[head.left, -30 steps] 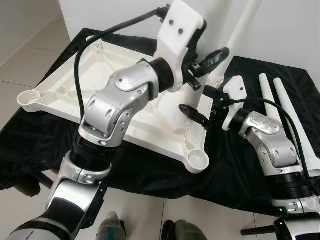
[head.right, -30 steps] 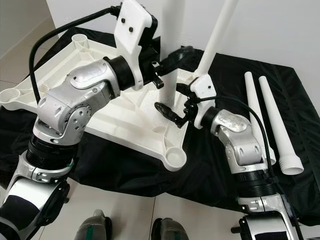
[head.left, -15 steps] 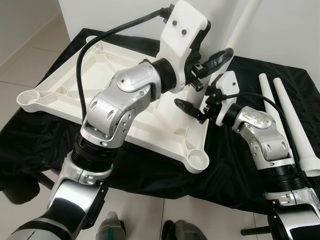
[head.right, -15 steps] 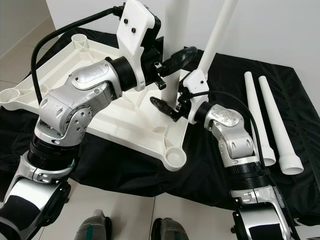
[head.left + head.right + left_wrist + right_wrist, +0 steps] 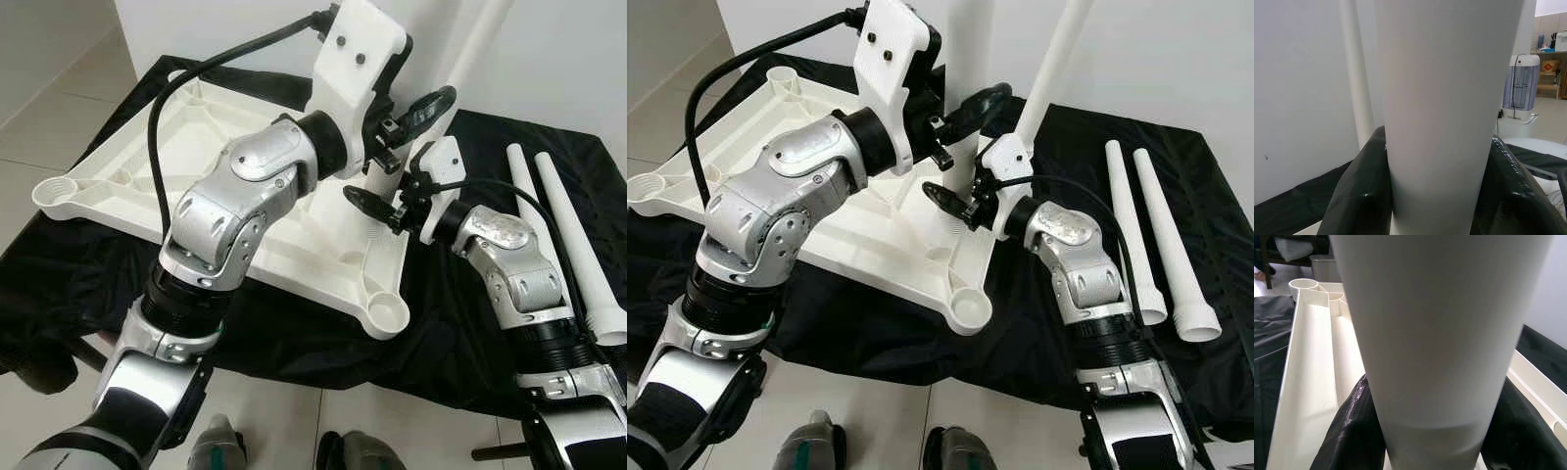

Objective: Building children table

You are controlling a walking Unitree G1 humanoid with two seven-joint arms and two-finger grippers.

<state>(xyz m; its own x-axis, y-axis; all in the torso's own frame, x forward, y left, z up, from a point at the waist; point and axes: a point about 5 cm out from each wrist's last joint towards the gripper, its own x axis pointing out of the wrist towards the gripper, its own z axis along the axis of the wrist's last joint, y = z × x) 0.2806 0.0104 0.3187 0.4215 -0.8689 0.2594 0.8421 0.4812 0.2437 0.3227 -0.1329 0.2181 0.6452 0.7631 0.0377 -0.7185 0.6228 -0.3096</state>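
Held upright above the upturned tabletop (image 5: 745, 147): white leg (image 5: 965, 59), clamped high by left gripper (image 5: 965, 116), lower by right gripper (image 5: 955, 191).

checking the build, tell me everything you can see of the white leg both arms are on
The leg is a smooth white tube that looks like plastic, held upright above the upside-down tabletop, its top out of frame. The left end effector has its black fingers around it higher up; the right end effector grips it lower, near the base, fingers on both sides. A second leg leans behind it.
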